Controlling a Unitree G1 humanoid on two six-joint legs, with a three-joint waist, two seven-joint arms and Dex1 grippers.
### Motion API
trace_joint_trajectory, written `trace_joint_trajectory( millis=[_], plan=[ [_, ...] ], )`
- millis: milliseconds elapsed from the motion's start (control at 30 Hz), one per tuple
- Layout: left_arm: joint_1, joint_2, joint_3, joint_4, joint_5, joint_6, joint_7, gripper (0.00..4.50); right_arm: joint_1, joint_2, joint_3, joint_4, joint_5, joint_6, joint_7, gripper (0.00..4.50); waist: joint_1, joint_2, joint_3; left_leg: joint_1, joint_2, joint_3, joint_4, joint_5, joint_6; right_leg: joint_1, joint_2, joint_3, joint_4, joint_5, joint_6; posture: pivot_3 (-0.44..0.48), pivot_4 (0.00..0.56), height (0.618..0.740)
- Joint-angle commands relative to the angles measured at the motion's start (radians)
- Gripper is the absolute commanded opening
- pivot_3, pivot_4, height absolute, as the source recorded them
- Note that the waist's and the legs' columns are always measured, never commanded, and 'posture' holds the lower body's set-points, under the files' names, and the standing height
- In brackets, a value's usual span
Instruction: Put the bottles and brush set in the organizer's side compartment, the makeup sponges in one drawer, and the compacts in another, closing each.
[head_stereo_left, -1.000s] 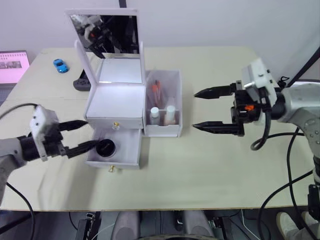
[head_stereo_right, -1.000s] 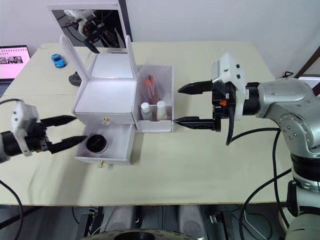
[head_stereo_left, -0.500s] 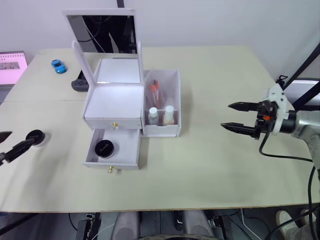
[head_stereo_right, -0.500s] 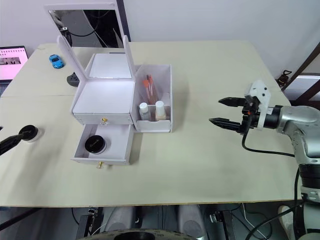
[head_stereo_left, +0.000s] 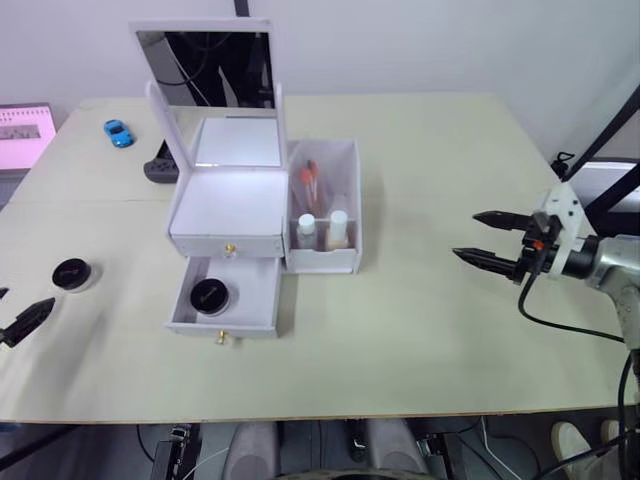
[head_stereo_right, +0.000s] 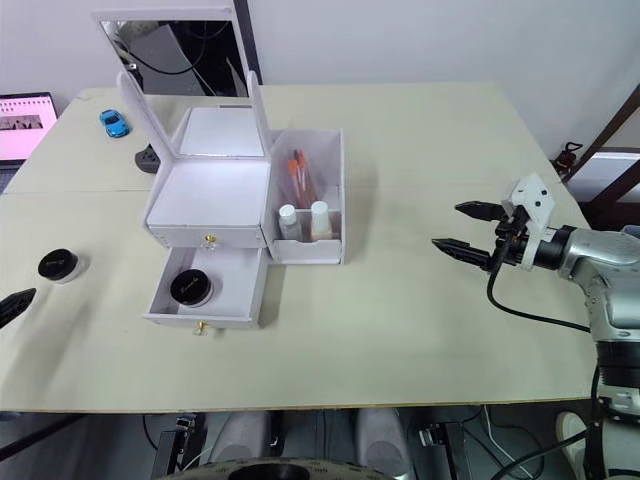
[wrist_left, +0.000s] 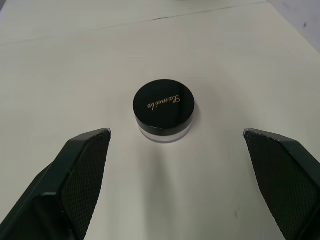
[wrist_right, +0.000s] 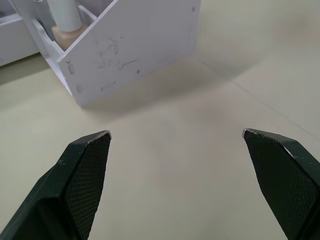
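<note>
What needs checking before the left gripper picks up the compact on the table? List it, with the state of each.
1. Left gripper open wide enough for the compact: ok.
2. Loose compact lies between the fingers' lines, lid up, nothing touching it: ok.
3. Lower drawer is open to receive it: ok, one compact already lies inside with bare floor beside it.
4. Upper drawer shut: ok.
5. Right gripper open, holding nothing, well away from the organizer: ok.
6. Bottles and brushes in the side compartment: ok.
</note>
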Motion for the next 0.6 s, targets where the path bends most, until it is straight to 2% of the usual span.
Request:
trace_joint_trajectory(
  millis=[33, 133, 300, 433, 600],
  plan=[
    [0.011, -0.015, 0.036, -0.075, -0.017, -0.024, 0.027, 4.46, -0.037, -0.003, -0.02, -0.097, 0.048, 0.038, 0.006, 4.5, 0.0, 0.0, 0.0, 0.0, 0.0, 0.0, 0.0, 0.0, 0.0, 0.0, 0.0, 0.0, 0.0, 0.0, 0.0, 0.0, 0.15, 0.73],
    [0.043, -0.044, 0.069, -0.172, -0.039, 0.001, 0.056, 4.46, -0.065, -0.012, 0.002, -0.184, 0.088, 0.105, 0.03, 4.5, 0.0, 0.0, 0.0, 0.0, 0.0, 0.0, 0.0, 0.0, 0.0, 0.0, 0.0, 0.0, 0.0, 0.0, 0.0, 0.0, 0.15, 0.73],
    [0.105, -0.122, 0.11, -0.29, -0.065, 0.071, 0.165, 4.46, -0.203, 0.005, 0.078, -0.303, 0.173, 0.237, 0.062, 4.5, 0.0, 0.0, 0.0, 0.001, 0.001, 0.0, 0.0, 0.0, 0.0, 0.0, 0.0, 0.0, 0.001, 0.0, 0.0, 0.0, 0.15, 0.73],
    [0.113, -0.19, 0.097, -0.361, -0.081, 0.118, 0.248, 4.46, -0.317, 0.008, 0.139, -0.36, 0.232, 0.348, 0.085, 4.5, 0.004, 0.0, 0.0, 0.001, 0.001, 0.0, 0.0, 0.0, 0.0, 0.0, 0.0, 0.0, 0.001, 0.0, 0.0, 0.0, 0.15, 0.73],
    [0.066, -0.183, 0.027, -0.394, -0.047, 0.238, 0.361, 4.46, -0.405, 0.025, 0.166, -0.395, 0.276, 0.415, 0.078, 4.5, 0.014, -0.003, -0.002, 0.0, 0.001, -0.001, 0.001, 0.0, 0.0, 0.0, 0.0, 0.0, 0.001, 0.0, 0.0, 0.0, 0.15, 0.73]
  ],
)
